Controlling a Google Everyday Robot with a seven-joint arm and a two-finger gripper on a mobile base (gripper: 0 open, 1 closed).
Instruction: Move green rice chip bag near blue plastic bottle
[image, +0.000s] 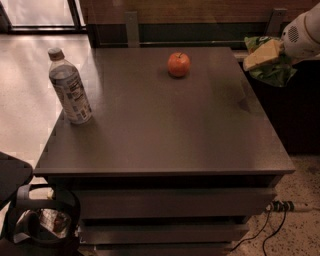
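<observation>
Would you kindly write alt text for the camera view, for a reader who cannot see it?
The gripper holds the green rice chip bag in the air past the right edge of the dark table. The blue plastic bottle stands upright near the left edge; an apple sits toward the back.

An orange-red apple (178, 64) sits near the grey table's (165, 135) far edge.

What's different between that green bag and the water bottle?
The green rice chip bag is crinkled and hangs in the gripper past the right edge of the table. The blue plastic bottle is smooth and clear, and stands upright on it at the left. Both are apart from the apple.
</observation>
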